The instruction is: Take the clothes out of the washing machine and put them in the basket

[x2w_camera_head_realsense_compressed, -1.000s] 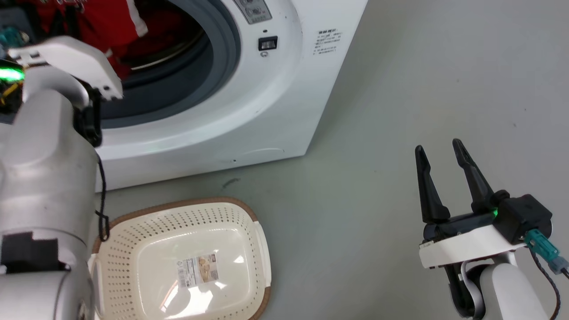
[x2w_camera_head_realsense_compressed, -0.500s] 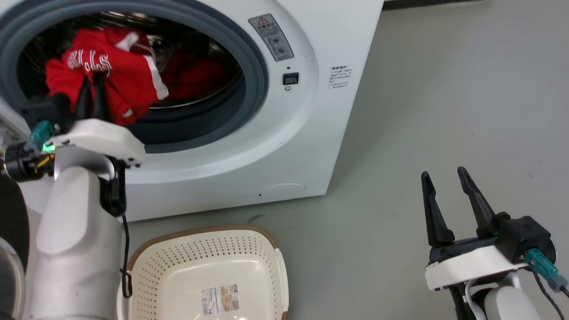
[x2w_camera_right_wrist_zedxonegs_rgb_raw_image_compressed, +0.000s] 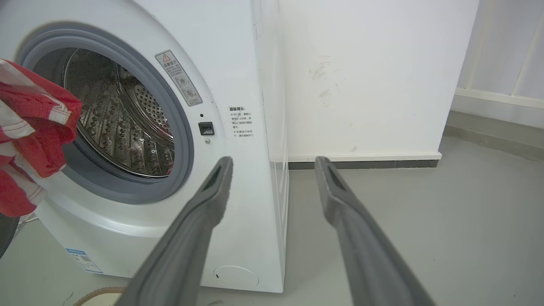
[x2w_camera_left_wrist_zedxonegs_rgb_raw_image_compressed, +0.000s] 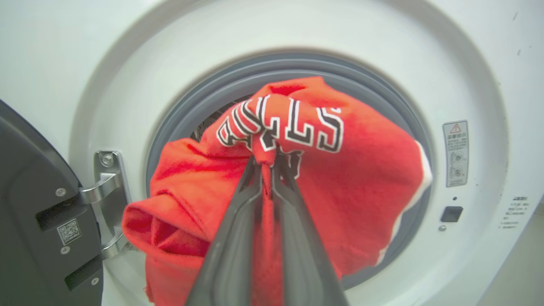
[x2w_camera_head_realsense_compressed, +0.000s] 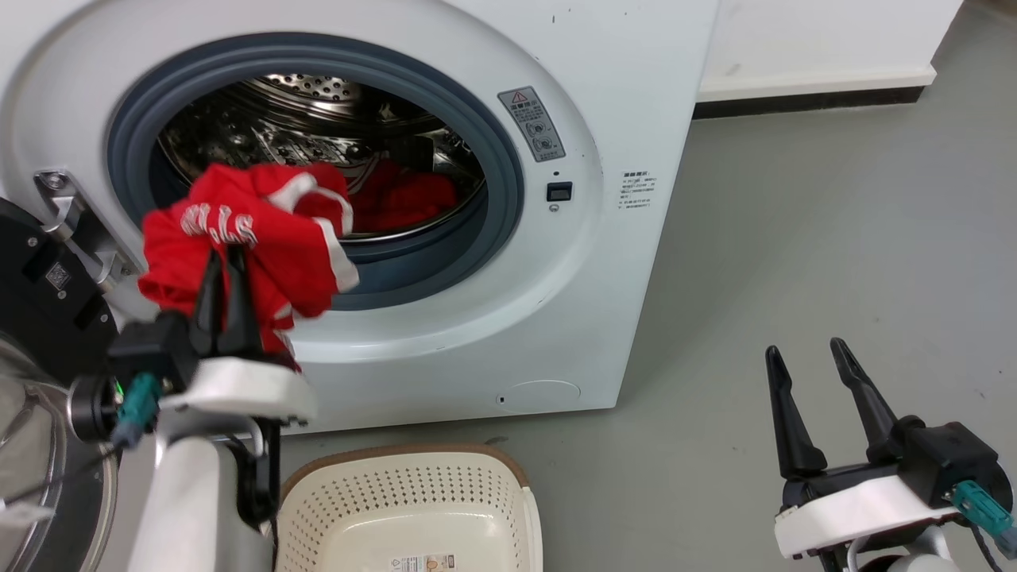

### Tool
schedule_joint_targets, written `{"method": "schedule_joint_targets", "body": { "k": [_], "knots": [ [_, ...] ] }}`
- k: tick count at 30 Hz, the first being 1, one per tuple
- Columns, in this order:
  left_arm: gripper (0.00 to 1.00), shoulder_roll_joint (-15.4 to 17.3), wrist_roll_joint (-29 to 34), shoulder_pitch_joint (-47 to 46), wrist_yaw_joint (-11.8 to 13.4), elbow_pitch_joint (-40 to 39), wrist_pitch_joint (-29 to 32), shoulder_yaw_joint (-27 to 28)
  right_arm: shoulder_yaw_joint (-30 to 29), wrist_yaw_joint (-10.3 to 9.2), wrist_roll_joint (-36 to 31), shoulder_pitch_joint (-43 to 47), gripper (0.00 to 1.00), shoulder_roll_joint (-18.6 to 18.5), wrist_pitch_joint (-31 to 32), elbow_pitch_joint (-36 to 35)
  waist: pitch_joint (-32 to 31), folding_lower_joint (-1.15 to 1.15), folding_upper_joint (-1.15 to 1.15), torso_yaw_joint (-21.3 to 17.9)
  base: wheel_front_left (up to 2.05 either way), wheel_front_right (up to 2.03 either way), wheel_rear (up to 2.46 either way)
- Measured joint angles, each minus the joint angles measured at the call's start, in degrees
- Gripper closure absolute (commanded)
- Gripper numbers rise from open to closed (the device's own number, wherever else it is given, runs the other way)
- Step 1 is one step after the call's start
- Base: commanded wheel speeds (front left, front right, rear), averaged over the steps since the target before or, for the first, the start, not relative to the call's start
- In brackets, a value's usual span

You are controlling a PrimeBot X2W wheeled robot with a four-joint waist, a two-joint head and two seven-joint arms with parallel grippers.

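Open washing machine [x2w_camera_head_realsense_compressed: 636, 95], basket [x2w_camera_head_realsense_compressed: 397, 488] on the floor just before it.
BULLS jersey [x2w_camera_head_realsense_compressed: 262, 238] bunched in the air in front of the grey seal, above and left of the basket; second red garment [x2w_camera_head_realsense_compressed: 405, 199] lying deep in the steel drum; left gripper [x2w_camera_head_realsense_compressed: 224, 258] pinched narrow on the jersey's lettered fold; right gripper [x2w_camera_head_realsense_compressed: 803, 347] spread wide, empty, well off to the right.
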Motion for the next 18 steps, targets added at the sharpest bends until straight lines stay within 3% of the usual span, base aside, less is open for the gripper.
{"method": "schedule_joint_targets", "body": {
  "k": [2,9,18],
  "knots": [
    [1.00,-1.6,-0.1,7.1,0.1,-5.1,0.0,-1.1,-0.3,0.00,-0.3,1.0,0.00,0.0,0.6,-1.0,-0.7,0.00,0.00,0.7,0.00,0.00,0.00],
    [1.00,-3.1,-0.9,19.2,1.9,-9.6,0.0,-4.8,-0.8,0.00,-0.5,2.5,0.00,0.0,1.9,-2.9,-0.5,0.01,0.00,2.0,0.00,0.00,0.00],
    [1.00,-3.4,-6.3,25.2,4.2,-2.5,0.2,-8.8,-0.3,0.01,-0.9,1.5,0.00,0.0,2.1,-4.4,3.7,0.02,0.00,3.0,0.00,0.00,0.00]
  ]
}}
